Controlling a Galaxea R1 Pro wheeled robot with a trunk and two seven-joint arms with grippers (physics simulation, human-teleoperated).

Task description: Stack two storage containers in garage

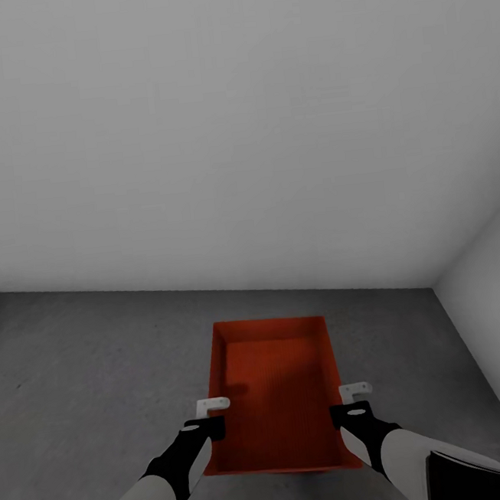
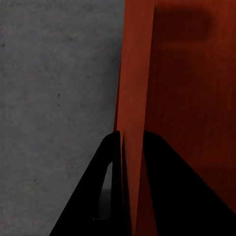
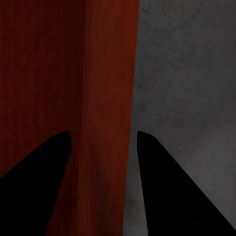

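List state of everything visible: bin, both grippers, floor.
storage container: upright, open-topped, empty, over the concrete; lifted or resting, cannot tell.
left gripper: shut on the container's left wall, one finger inside, one outside.
right gripper: fingers straddle the container's right wall with a gap showing; open.
floor: dark grey concrete, bare around the container.

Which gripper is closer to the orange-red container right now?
Left, narrowly. The left gripper is shut on the storage container's left wall; the right gripper straddles the right wall, open with gaps on both sides.
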